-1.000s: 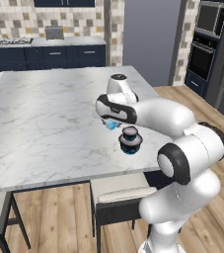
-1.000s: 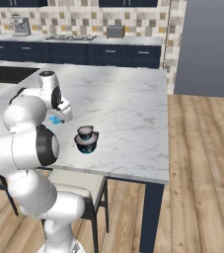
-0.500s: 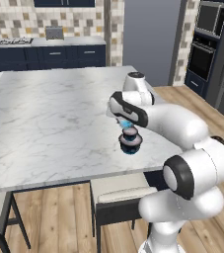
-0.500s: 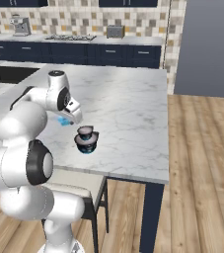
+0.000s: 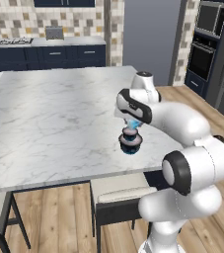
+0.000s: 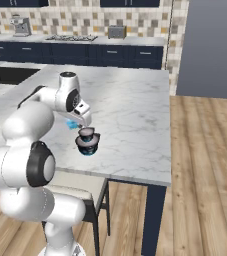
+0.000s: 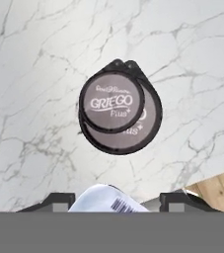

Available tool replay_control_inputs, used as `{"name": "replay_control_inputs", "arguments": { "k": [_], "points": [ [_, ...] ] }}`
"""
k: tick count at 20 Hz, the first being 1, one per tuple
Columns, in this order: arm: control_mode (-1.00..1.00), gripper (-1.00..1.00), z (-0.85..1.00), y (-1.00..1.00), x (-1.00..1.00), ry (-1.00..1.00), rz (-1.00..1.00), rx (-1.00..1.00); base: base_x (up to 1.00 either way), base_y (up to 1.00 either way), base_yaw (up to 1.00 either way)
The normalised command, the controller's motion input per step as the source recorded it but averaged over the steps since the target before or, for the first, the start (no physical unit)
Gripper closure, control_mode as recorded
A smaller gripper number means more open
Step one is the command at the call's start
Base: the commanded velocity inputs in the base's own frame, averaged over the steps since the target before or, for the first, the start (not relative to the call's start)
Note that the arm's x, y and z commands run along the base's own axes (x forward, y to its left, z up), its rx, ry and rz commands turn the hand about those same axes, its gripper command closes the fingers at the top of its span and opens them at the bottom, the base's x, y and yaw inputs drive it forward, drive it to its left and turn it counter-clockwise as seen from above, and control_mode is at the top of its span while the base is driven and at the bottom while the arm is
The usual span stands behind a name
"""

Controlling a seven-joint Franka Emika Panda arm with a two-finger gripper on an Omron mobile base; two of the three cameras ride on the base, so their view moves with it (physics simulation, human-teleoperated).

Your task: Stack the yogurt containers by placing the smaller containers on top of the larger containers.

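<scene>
Marble counter [image 5: 44,113], small cup [image 7: 111,102] on wide cup [image 7: 150,123], near edge

I see the small yogurt cup [image 7: 111,101] sitting on the large yogurt cup [image 7: 145,129], off-centre, on the marble island [image 5: 49,118] near its front edge, above a chair [image 5: 117,195]

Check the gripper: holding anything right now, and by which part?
Yes. The gripper is shut on the tiny light-blue container, a finger on each side of it. It hangs above the small cup stacked on the wide cup.
</scene>
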Motion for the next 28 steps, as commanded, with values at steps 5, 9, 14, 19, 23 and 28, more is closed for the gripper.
{"name": "replay_control_inputs", "arguments": {
  "k": [5,9,14,19,23,28],
  "points": [
    [-1.00,1.00,0.00,-0.12,0.22,0.01,0.00,0.00,0.00,0.00,0.00],
    [-1.00,1.00,0.00,-0.09,0.16,0.02,0.00,0.00,0.00,0.00,0.00],
    [-1.00,1.00,-0.06,-0.02,0.09,0.03,0.00,0.00,0.00,0.00,0.00],
    [-1.00,1.00,-0.10,0.00,0.13,0.05,0.00,0.00,0.00,0.00,0.00],
    [-1.00,1.00,-0.07,-0.01,0.16,0.03,0.00,0.00,0.00,0.00,0.00],
    [-1.00,1.00,-0.10,-0.02,0.16,0.05,0.00,0.00,0.00,0.00,0.00]
  ]
}}
